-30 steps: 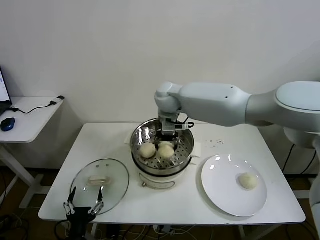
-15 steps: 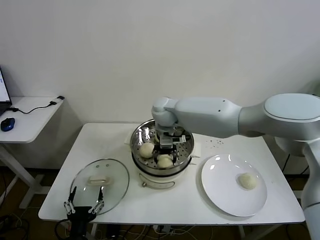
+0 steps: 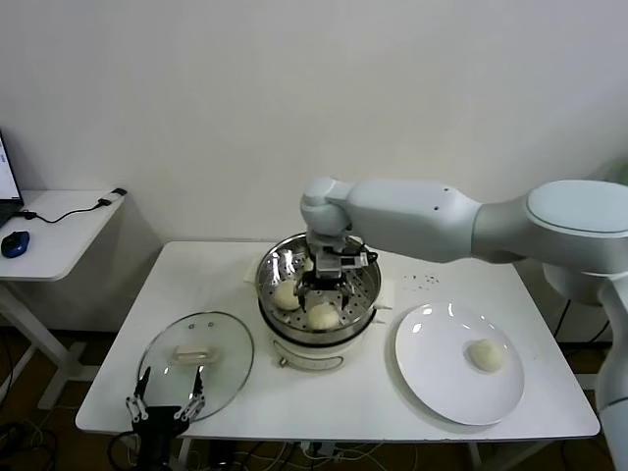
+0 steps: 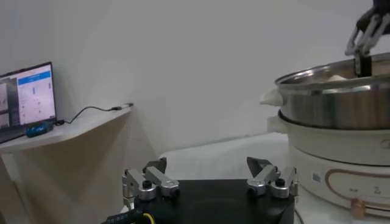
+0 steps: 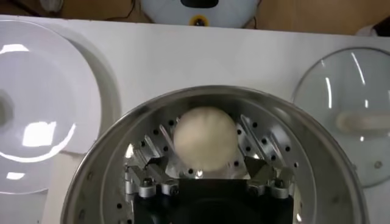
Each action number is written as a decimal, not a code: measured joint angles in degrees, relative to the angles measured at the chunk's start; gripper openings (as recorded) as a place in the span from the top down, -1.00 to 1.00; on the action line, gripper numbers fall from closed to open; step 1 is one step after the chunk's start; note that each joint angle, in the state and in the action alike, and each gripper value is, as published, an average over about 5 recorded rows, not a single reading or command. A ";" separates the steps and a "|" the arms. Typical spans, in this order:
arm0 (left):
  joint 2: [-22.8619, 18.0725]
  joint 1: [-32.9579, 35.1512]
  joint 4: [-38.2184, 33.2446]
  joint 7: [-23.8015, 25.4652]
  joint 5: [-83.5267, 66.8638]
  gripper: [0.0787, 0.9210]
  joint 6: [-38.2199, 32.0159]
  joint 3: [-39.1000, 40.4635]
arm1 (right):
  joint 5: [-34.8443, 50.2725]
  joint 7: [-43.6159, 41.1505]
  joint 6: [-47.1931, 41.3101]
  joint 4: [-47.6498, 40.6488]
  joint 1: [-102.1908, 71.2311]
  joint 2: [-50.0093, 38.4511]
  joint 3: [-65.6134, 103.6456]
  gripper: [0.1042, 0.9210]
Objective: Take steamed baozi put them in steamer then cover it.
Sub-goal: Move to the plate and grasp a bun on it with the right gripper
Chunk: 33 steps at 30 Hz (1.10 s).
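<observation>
In the head view, the right claw point(image 3: 325, 294) reaches down into the steamer point(image 3: 365, 294), which stands near the middle of the white desk point(image 3: 324, 402). Three baozi lie on the perforated tray inside: one baozi point(image 3: 323, 315) sits directly under the claw toward the pot's near side, a second baozi point(image 3: 286, 294) lies just beside it toward the robot's left, and a third is partly hidden behind the claw. A further baozi point(image 3: 483, 355) rests on the white plate point(image 3: 432, 378) on the robot's right, well apart from the pot. The cover point(image 3: 195, 364) lies flat on the desk toward the robot's left (handle up), and the left claw point(image 3: 164, 406) sits parked at the desk's near edge just in front of it.

In the left wrist view, the left claw point(image 4: 210, 182) is spread wide with nothing between its fingers. The steamer point(image 4: 335, 131) rises on its white base just beyond, and the right claw point(image 4: 365, 39) shows farther off above the pot's rim.

In the right wrist view, the right claw point(image 5: 206, 167) stands released, its fingers parted on either side of the baozi point(image 5: 205, 139). The bun lies between the fingertips on the hole-dotted tray of the steamer point(image 5: 109, 176); whether the pads touch it I cannot tell. The plate point(image 5: 55, 122) and the cover point(image 5: 347, 115) show on the desk beyond the pot.
</observation>
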 measured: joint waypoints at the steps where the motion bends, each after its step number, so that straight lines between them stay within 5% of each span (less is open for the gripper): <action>1: 0.03 0.05 0.00 0.01 0.02 -0.77 -0.07 -0.02 | 0.43 0.44 -0.65 -0.09 0.51 -0.65 -0.02 -0.76; 7: 0.20 0.54 -0.32 0.10 0.11 -0.77 -0.32 0.02 | 5.71 5.69 -9.21 1.51 5.47 -7.03 -3.00 -0.76; 18: 0.71 0.49 -1.38 0.16 0.17 -0.77 0.23 0.80 | 19.56 11.79 -37.75 11.70 8.80 -26.37 -4.64 -0.76; 33: 0.56 2.28 -2.33 0.16 0.51 -0.77 0.18 0.79 | 15.37 8.64 -49.91 14.94 -10.00 -46.76 7.23 -0.76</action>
